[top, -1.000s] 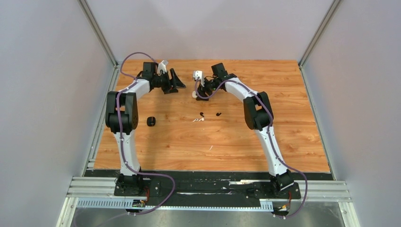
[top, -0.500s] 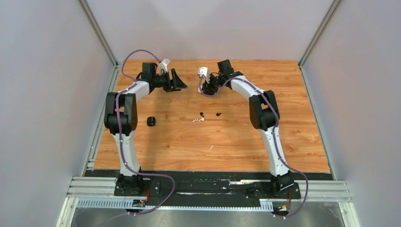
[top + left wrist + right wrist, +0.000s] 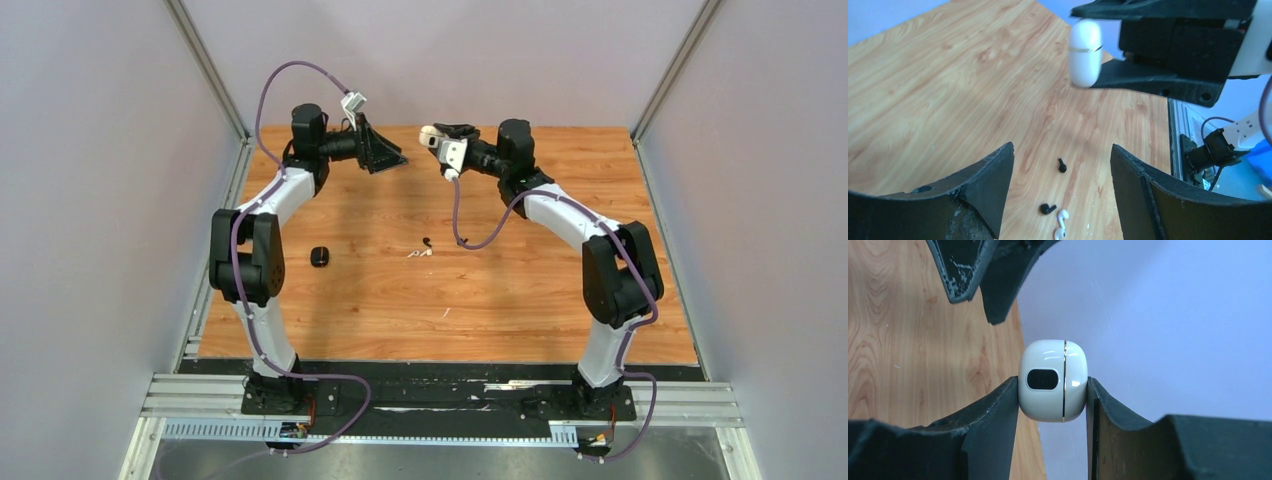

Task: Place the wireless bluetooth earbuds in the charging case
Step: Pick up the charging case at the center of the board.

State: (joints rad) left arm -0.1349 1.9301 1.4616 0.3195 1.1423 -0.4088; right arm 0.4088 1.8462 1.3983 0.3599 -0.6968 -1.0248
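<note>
In the left centre of the top view, a small black case (image 3: 319, 257) lies on the surface (image 3: 520, 300). At upper left of centre the left tool (image 3: 388, 158) hangs spread wide, holding nothing. Mid-frame, the wireless bluetooth earbuds (image 3: 418, 254), 2 black and 2 white, lie loose on the wood. Just right of centre at the top, the right tool (image 3: 437, 133) pinches a closed white charging case (image 3: 1052, 380) aloft.

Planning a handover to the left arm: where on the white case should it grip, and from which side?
Probably the bare end of the white case that pokes past the right gripper's fingertips, with the open left gripper coming head-on. The right gripper clamps two opposite sides across the seam, leaving that end and the other faces free.
</note>
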